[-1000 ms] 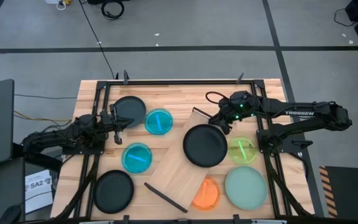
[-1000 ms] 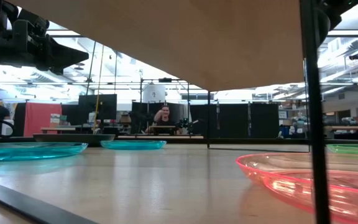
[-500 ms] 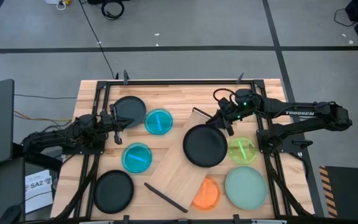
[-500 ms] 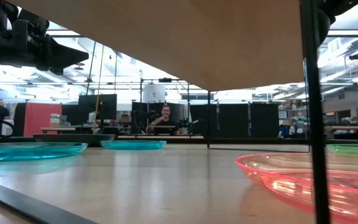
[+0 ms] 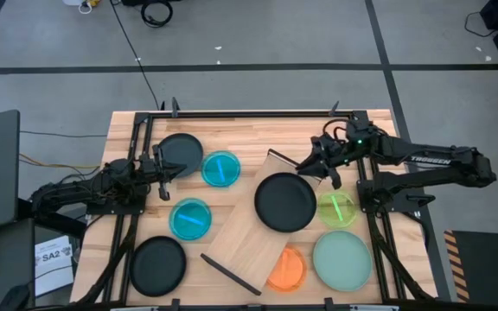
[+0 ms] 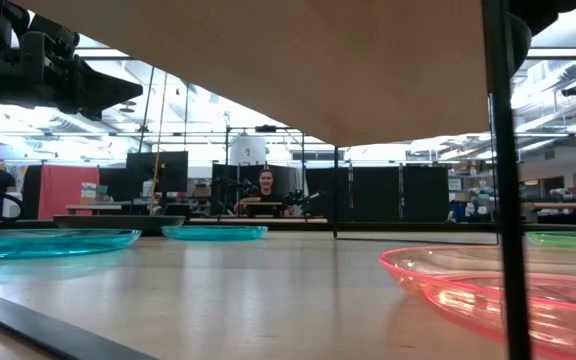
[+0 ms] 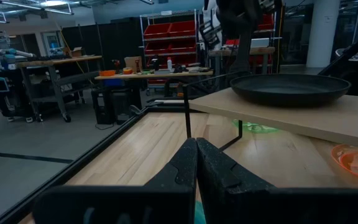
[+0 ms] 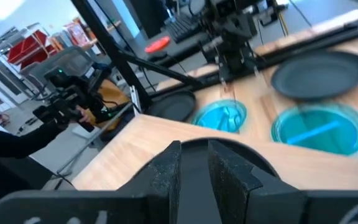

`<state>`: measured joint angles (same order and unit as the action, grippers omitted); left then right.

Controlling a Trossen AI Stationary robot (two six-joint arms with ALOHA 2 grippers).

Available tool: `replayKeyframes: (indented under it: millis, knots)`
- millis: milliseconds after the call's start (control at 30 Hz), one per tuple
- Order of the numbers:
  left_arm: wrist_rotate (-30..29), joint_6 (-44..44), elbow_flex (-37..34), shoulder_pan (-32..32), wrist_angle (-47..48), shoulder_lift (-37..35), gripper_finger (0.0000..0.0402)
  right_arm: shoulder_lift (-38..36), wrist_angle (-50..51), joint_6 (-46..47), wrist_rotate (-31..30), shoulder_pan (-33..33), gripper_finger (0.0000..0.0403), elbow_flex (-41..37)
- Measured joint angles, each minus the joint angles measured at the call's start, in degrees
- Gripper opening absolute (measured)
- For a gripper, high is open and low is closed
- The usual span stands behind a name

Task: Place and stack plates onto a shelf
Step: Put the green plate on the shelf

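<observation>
While only one large black plate point(image 5: 284, 202) sits on the shelf point(image 5: 247, 240) so far, I'd call this job barely begun. That plate lies at the shelf's far end, towards the right arm, and from the left wrist view it rests flat on the raised board. Everything else is off the shelf, down on the planked table point(image 5: 258, 130).

Taking the shelf as the marker: to its left lie two blue plates, one near its far corner point(image 5: 221, 168) and one beside its long edge point(image 5: 190, 218), with a black plate point(image 5: 180, 153) beyond the first and another black plate point(image 5: 157, 264) off the shelf's near-left end. To its right sit the small green plate point(image 5: 337, 208), just beside the stacked black one, the big mint plate point(image 5: 342, 259) below that, and the orange plate point(image 5: 288, 269), partly tucked under the shelf's near edge.

The right gripper point(image 5: 316, 168) hangs at the shelf's far corner, just beside the black plate's rim, its fingers point(image 8: 166, 171) close together with a slim gap and nothing in them. The left gripper point(image 5: 164, 169) waits well left of the shelf, fingers point(image 7: 182, 168) pressed together, empty.

By my count seven plates remain, and no stack has started.
</observation>
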<state>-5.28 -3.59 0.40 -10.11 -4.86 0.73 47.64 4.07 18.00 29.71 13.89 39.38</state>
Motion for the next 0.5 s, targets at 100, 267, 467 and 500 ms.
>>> replayKeyframes:
  millis: [100,267,467,500]
  knots:
    - [0.02,0.0,-0.01,-0.02,0.02,0.02,0.0011,-2.29,0.25,-0.01,0.0,0.09,0.0086,0.02]
    - [0.02,0.0,-0.02,0.0,0.01,0.02,0.0011,-4.94,3.86,-0.2,-0.27,0.87,0.0086,1.91]
    - [0.01,0.01,-0.01,-0.02,0.0,0.01,0.0011,-2.94,32.35,-9.17,-11.71,1.25,0.0086,16.72]
    - [0.0,0.0,-0.01,-0.01,0.0,0.01,0.0011,-2.22,37.69,-10.39,-14.25,1.25,0.0086,19.58]
